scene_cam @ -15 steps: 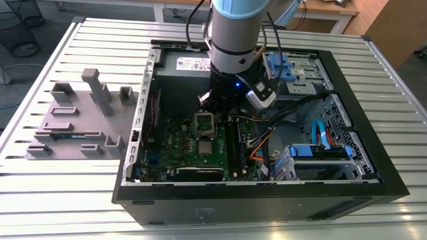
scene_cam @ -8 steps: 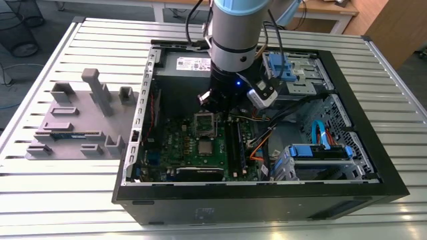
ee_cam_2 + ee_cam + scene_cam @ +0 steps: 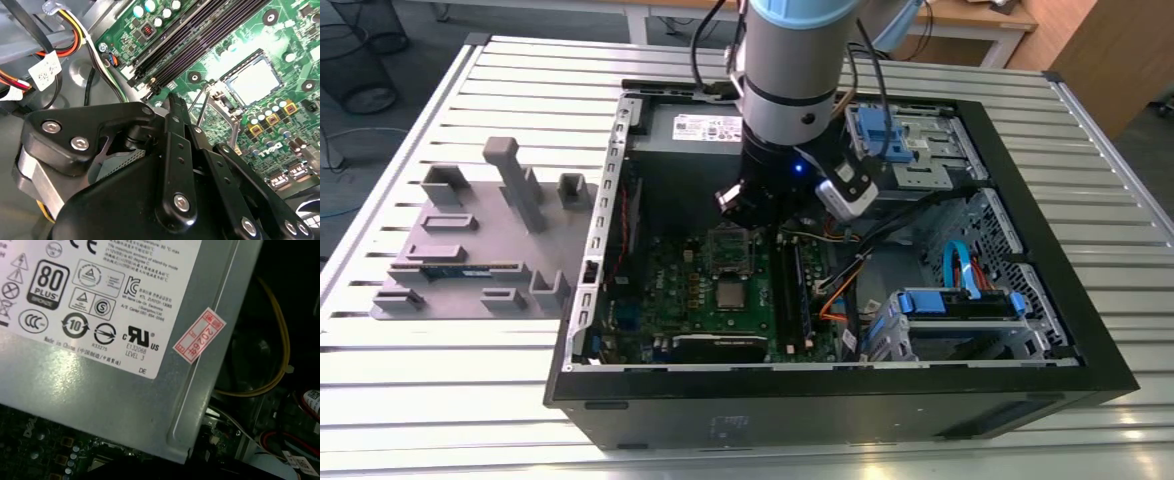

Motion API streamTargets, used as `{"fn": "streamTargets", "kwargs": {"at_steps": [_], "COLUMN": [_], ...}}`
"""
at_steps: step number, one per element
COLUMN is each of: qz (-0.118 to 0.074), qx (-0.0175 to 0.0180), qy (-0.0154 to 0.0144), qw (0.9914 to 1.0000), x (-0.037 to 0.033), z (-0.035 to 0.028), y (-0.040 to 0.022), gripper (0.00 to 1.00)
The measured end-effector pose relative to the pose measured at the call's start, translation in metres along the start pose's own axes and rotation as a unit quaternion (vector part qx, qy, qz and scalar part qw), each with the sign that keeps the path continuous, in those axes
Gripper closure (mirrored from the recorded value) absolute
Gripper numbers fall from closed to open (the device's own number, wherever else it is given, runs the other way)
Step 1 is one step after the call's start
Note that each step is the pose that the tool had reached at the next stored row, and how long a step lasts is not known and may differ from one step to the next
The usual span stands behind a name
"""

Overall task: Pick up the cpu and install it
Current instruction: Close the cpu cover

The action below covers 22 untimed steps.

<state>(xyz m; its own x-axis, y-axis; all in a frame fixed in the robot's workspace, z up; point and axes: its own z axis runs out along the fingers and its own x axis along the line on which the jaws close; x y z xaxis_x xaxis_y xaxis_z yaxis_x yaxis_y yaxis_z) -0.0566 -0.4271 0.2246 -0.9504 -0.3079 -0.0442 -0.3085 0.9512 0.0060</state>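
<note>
The cpu (image 3: 730, 292) is a small silver square lying flat in its socket on the green motherboard (image 3: 680, 300) inside the open computer case. In the second wrist view the cpu (image 3: 255, 81) sits inside the metal socket frame, whose hinged load plate (image 3: 220, 107) and wire lever stand open beside it. My gripper (image 3: 767, 215) hangs under the arm's wrist over the top end of the board, above the raised plate and apart from the cpu. Its black linkage (image 3: 175, 150) fills the foreground of the second wrist view, with nothing seen held in it.
A grey tray (image 3: 400, 230) with upright blocks and a dark memory stick (image 3: 460, 270) lies on the slatted table at the exterior view's left. Black memory slots (image 3: 200, 35), loose cables (image 3: 75, 45), blue drive bays (image 3: 961, 300) and the silver power supply (image 3: 100, 390) crowd the case.
</note>
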Motion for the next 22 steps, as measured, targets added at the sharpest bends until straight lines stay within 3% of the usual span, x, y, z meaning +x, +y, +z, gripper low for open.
{"fn": "streamTargets", "kwargs": {"at_steps": [12, 22], "qz": [0.000, -0.001], "qx": [0.0088, 0.0152], "qy": [0.0032, 0.0053], "qw": [0.99996, 0.99987], "x": [0.0026, 0.0029], "z": [-0.0036, -0.0037], "y": [-0.0084, -0.0095], "gripper": [0.89, 0.89]}}
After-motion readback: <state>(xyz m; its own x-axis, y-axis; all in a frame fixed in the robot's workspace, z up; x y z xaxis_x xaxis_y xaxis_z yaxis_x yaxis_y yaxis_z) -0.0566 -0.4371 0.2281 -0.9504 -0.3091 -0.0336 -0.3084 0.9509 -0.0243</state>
